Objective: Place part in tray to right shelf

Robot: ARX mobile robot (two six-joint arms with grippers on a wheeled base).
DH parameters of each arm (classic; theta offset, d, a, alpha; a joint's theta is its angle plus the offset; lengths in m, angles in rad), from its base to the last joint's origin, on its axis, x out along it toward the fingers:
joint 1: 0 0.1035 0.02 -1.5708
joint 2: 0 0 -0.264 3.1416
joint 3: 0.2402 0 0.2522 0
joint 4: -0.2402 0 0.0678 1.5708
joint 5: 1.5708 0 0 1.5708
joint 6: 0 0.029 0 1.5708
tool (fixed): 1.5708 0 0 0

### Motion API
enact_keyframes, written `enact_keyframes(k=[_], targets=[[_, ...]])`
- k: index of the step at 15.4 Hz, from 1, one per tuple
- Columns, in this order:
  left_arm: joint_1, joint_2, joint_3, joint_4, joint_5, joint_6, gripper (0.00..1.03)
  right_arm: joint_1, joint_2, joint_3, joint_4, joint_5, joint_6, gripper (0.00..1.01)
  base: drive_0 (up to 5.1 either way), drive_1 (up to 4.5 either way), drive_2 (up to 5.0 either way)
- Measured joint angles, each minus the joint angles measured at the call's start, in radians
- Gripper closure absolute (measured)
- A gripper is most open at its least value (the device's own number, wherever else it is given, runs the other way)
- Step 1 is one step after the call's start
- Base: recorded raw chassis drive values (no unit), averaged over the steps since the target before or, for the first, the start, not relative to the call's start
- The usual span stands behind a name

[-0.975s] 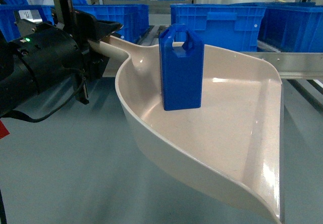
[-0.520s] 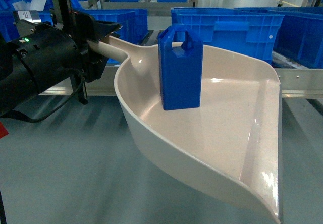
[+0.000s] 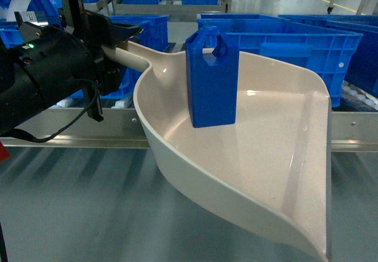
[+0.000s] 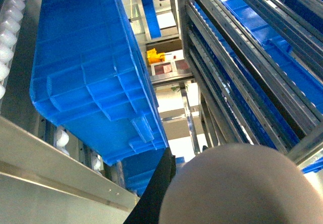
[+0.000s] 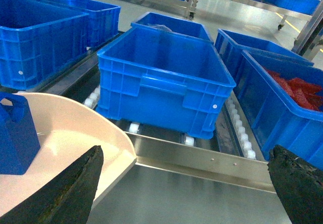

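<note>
- Small bright-blue plastic block (image 3: 212, 79): upright in your beige glossy scoop tray (image 3: 260, 156), kept level for carrying.
- Left hand (image 3: 112, 43): clenched on the tray's handle.
- Right hand (image 5: 186, 183): released, idle.
- Steel roller shelf (image 3: 77, 126): ahead.

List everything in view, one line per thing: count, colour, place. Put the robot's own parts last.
part: one, bright blue, standing upright in the tray near its handle end.
tray: one, beige, held out in front of the shelf rail, handle to the left.
right shelf: one, silver steel with white rollers, just beyond the tray.
blue crates: several, on the shelf's rollers; the nearest is empty.
red items: a pile, in the crate at far right.
left gripper: one, black, shut on the tray's handle.
right gripper: one, black, open and empty, short of the front rail, beside the tray.
</note>
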Motion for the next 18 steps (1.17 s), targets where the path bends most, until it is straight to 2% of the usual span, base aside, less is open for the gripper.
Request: enact_keyframes(k=[18], targets=[[0.003, 0.000, 0.001, -0.003, 0.000, 0.000, 0.91, 0.000, 0.006, 0.000, -0.001, -0.002, 0.000, 0.03, -2.6, 5.14, -1.8]])
